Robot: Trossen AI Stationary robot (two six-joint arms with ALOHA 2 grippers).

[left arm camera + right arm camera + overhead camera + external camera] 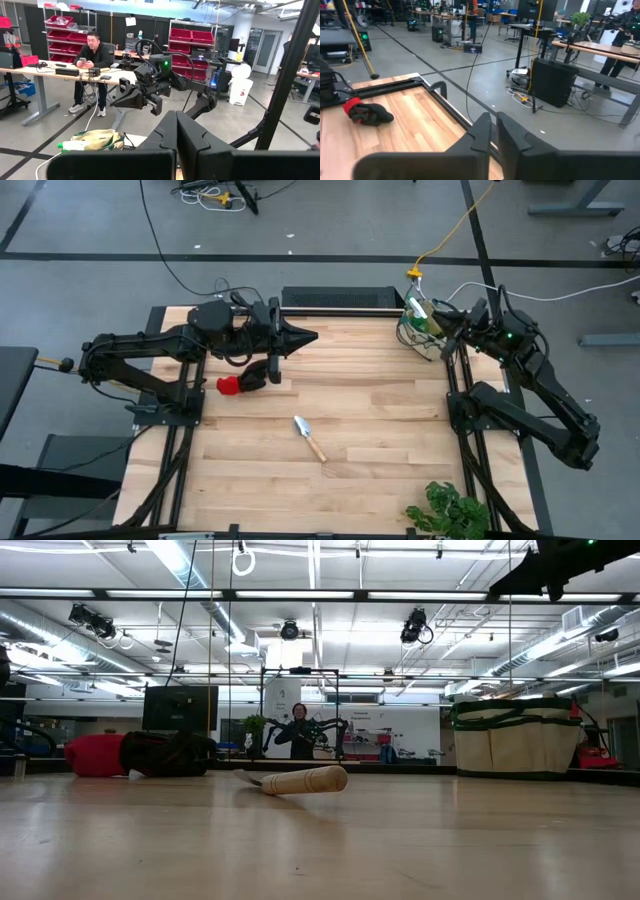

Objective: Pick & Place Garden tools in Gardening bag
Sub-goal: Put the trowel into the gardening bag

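The gardening bag (pixel 418 323) stands at the table's far right corner; in the left wrist view a green spray bottle (pixel 75 145) sticks out of its top (pixel 97 139). My right gripper (pixel 441 335) hangs high above the bag, shut and holding nothing (pixel 493 119). My left gripper (pixel 308 337) is shut too, raised over the far middle of the table and pointing right (pixel 176 117). The red-and-black glove (pixel 241 380) lies flat below it. A wooden-handled trowel (pixel 309 437) lies on its side mid-table, its blade toward the far left.
A leafy green plant (pixel 450 512) sits at the near right corner. Black frame rails (pixel 455 395) run along the table's sides. Bare wood lies between the trowel and the bag. A person (pixel 92 60) sits at a desk beyond the table.
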